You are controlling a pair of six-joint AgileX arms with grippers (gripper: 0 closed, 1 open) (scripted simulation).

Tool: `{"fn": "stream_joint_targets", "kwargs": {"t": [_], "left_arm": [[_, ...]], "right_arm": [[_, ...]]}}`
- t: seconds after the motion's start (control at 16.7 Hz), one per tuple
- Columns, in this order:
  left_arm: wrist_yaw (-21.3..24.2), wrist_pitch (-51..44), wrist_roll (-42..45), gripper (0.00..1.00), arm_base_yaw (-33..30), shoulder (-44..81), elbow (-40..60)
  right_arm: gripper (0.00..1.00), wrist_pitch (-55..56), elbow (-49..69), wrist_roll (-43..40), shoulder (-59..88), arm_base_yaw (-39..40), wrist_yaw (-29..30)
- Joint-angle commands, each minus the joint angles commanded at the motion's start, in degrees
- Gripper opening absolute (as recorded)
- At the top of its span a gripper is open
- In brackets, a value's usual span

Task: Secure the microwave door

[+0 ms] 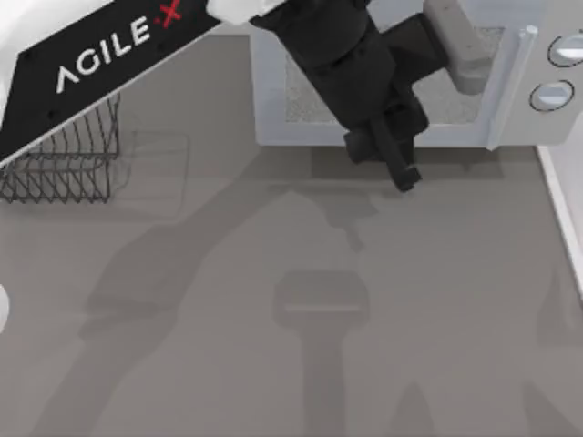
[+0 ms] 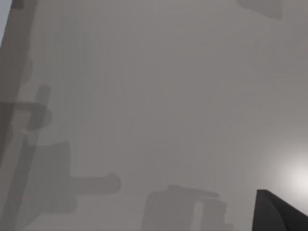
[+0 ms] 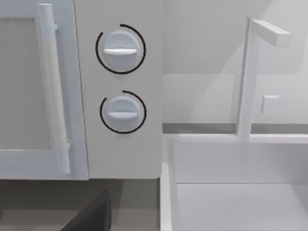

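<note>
A bare grey tabletop surface [image 1: 273,346] is lying in the foreground of the top view, crossed by arm shadows. Beyond it, the left arm's black pincer [image 1: 405,173] is hanging just in front of the white slab microwave door [image 1: 273,109] with its greyish speckled window; whether its fingers are parted or together cannot be told, and it appears to be holding nothing. The door is sitting flush with the large white boxy microwave [image 3: 120,154] at the far edge, its pale vertical bar handle [image 3: 53,91] beside the control panel, so the closing is looking essentially done, with only the arm's retreat left. The right pincer [image 3: 91,214] is showing as a dark tip near the appliance. Counted: one microwave, one door, one handle, two round grey-blue knobs [image 3: 120,48], one dark wire rack [image 1: 68,155], one white sink [image 3: 236,192] with one faucet [image 3: 248,77].
</note>
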Motion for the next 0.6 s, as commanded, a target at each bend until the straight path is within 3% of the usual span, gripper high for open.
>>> {"fn": "stream_joint_targets", "kwargs": {"t": [0.6], "left_arm": [[-0.63,-0.19,-1.22,0.0,-0.77,2.63,5.94]], "right_arm": [[1.0,0.0,0.0,0.0,0.0,0.0,0.0]]}}
